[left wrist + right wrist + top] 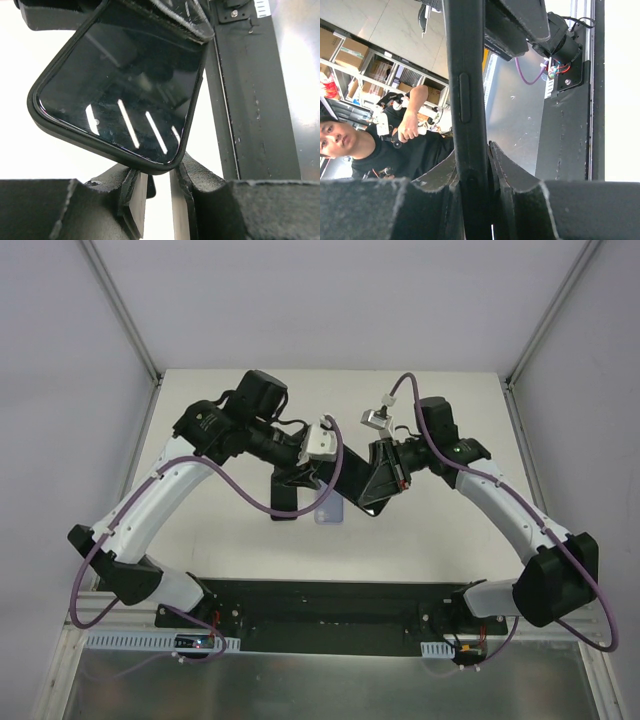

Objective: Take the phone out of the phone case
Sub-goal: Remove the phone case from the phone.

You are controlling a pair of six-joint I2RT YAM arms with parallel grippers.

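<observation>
Above table [330,390] | glossy phone [125,85] in matte rounded case [34,98] | left fingers [200,175] pinch case corner | right fingers [515,175] clamp case edge

Left wrist: the phone case [34,100] runs off the top edge, its far end lost. Right wrist: edge-on, screen unseen, top cropped. Overhead, the left gripper [300,480] and right gripper [378,482] cover it. A lilac sliver [330,512] peeks out, unidentifiable.

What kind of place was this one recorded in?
Probably a robot test booth inside a workshop or storeroom: plain white walls enclose the table, and the right wrist view shows shelves of cardboard boxes and a person nearby.
</observation>
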